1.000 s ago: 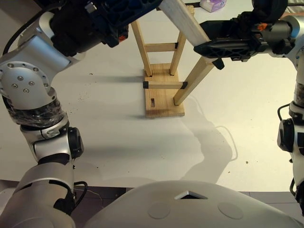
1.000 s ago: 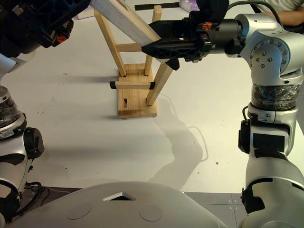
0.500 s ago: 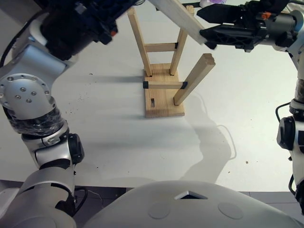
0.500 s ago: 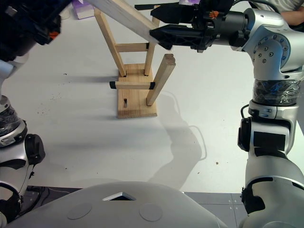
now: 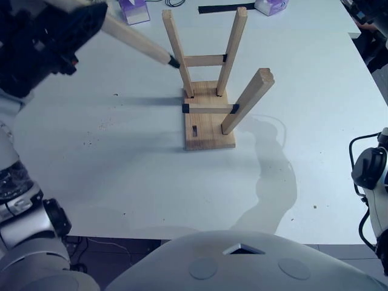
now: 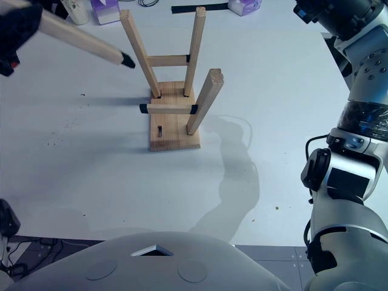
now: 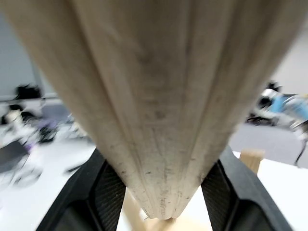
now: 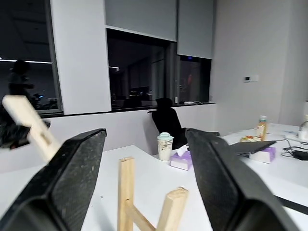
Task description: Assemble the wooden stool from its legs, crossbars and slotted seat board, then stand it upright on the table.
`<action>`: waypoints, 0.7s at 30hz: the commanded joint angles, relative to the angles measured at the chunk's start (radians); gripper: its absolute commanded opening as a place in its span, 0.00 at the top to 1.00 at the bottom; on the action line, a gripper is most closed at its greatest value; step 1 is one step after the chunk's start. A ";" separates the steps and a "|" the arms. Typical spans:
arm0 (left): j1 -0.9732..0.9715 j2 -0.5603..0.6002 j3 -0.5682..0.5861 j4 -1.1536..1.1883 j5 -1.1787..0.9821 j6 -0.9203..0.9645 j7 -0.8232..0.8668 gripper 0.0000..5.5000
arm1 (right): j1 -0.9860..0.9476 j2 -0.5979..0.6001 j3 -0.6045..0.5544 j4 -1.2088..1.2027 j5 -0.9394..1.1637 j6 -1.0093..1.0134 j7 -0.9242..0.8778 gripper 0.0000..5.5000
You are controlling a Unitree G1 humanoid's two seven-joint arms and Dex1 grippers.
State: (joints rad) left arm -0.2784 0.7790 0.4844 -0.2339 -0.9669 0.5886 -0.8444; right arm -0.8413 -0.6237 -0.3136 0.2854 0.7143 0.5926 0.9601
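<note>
Leg (image 5: 136, 42): stiff, light wood by the look; clamped in left gripper (image 7: 162, 192), raised over the table's (image 5: 121, 176) left side, black-tipped end toward the upright legs (image 5: 176, 54)
Hold: probably best on the flat faces, well back from the tip, so it cannot twist
Right gripper (image 8: 144, 139): fingers apart, empty, raised at right
Board (image 5: 209, 138): flat on table, underside up
Slots: two upright legs and a tilted leg (image 5: 247, 101) seated; one slot (image 5: 194, 130) open
</note>
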 commanded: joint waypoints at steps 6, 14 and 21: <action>0.168 -0.197 -0.220 -0.035 0.247 -0.210 -0.005 0.63 | -0.139 0.055 0.055 0.200 -0.091 -0.096 -0.003 0.44; 0.180 -0.213 -0.332 0.034 0.374 -0.306 -0.069 0.63 | -0.175 0.068 0.059 0.250 -0.111 -0.120 0.013 0.44; 0.162 -0.174 -0.348 0.024 0.365 -0.310 -0.149 0.63 | -0.133 0.079 0.036 0.222 -0.103 -0.117 -0.010 0.44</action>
State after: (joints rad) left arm -0.1223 0.5765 0.1437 -0.1858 -0.6031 0.2632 -0.9685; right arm -0.9858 -0.5535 -0.2754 0.5077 0.6115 0.4773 0.9546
